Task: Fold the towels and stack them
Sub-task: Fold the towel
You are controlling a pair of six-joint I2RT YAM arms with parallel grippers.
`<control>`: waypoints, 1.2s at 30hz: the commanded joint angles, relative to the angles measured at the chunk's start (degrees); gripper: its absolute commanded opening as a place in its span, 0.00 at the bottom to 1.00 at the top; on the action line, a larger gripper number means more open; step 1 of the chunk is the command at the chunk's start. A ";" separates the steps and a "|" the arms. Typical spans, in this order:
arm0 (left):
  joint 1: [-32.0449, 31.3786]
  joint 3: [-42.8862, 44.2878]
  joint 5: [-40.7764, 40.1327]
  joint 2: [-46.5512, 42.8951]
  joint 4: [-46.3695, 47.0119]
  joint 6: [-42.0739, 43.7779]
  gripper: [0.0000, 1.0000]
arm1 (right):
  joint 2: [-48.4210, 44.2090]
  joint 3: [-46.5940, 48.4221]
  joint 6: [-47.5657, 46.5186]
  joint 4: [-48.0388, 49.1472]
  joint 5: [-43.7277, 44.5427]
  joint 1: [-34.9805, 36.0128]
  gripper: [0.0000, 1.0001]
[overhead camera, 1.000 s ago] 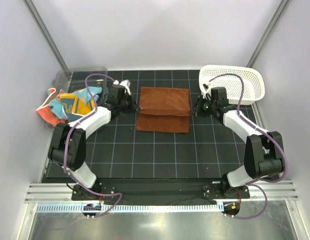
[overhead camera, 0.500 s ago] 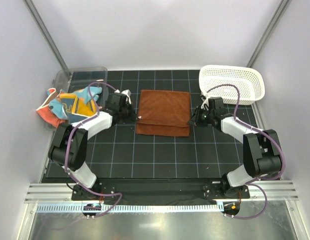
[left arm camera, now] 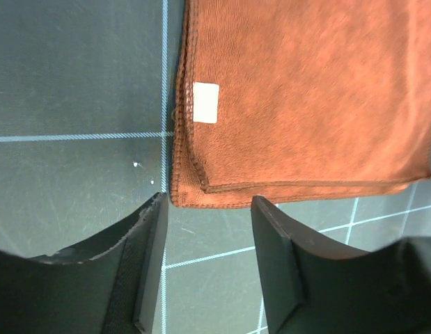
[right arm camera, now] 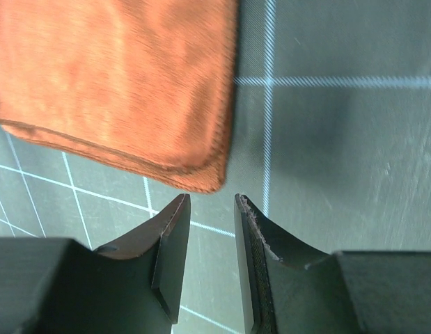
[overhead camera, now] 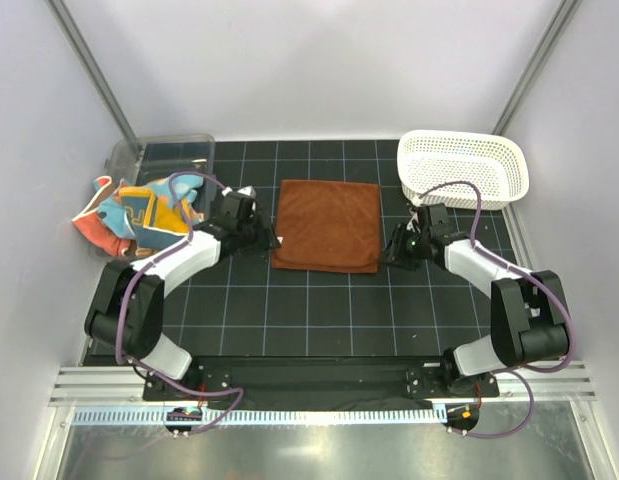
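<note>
Left gripper (left arm camera: 208, 203): jaws apart, empty, just off the rust-brown towel's (left arm camera: 299, 90) 7 o'clock corner. Right gripper (right arm camera: 212, 202): jaws narrowly apart, empty, off its 5 o'clock corner. Surface: black gridded mat (overhead camera: 309, 310), white walls around. One second ago both jaws pinched a raised fold; the towel now lies flat at mat centre. White tag (left arm camera: 206, 102): blank. Other towels (overhead camera: 139, 210) are piled at 9 o'clock.

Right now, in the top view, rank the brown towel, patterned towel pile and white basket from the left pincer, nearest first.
1. Brown towel, right beside the left pincer.
2. Patterned towel pile, at the left edge.
3. White basket, far right corner.
</note>
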 commanded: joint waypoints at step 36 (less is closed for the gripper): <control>-0.66 11.41 1.92 10.52 -9.09 -7.22 0.48 | 7.76 11.11 28.81 -8.61 8.31 1.08 0.40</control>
